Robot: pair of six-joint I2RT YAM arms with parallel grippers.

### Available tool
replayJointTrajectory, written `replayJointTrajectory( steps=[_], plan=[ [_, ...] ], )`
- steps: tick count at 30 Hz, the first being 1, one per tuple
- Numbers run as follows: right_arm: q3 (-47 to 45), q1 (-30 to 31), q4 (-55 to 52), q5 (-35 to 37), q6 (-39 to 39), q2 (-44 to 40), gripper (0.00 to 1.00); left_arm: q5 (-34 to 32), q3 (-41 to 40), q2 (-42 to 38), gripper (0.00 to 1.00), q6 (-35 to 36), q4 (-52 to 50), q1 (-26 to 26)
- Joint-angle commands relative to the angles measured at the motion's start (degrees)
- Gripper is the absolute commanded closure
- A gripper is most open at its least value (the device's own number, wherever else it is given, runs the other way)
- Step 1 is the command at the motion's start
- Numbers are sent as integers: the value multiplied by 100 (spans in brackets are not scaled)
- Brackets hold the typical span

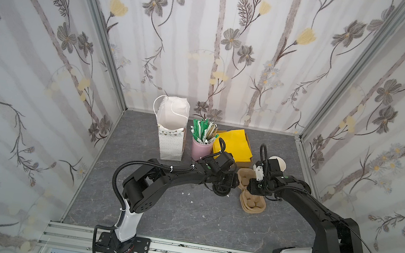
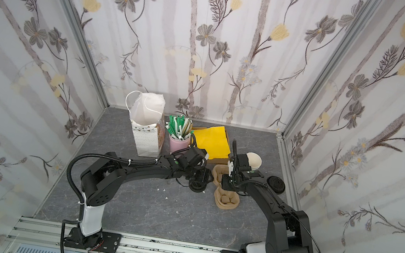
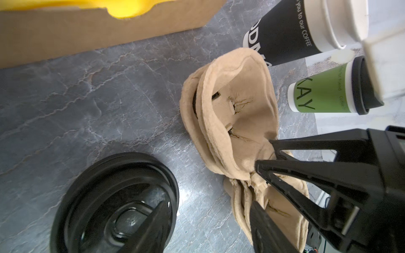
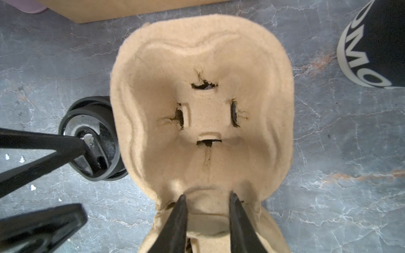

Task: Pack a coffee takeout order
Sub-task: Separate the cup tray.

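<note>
Now, your right pincer (image 4: 208,199) is nipped onto the waist of the tan pulp carrier (image 4: 201,65), probably to steady it for loading. Your left pincer (image 4: 84,177) is spread, one finger over the loose black lids (image 3: 114,203) just beside the carrier. Only the left wrist view shows the green cup (image 3: 322,94), lidded, just past the carrier from that pincer; in both top views the right arm (image 1: 302,200) hides it. The yellow napkin (image 1: 234,146) lies farther off.
</note>
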Motion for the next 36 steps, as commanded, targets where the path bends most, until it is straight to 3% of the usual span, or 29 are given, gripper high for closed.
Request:
replayJointTrajectory(
  steps=[1,18,36],
  plan=[
    [-27,-66,225,-177,130,-25,71,301,53,-22,45,-55,101,-5],
    [27,-244,243,-375,110,27,71,956,-200,52,44,-306,0,-322],
    [-77,-244,287,-502,73,68,71,1100,-59,382,41,-381,0,-432]
  ],
)
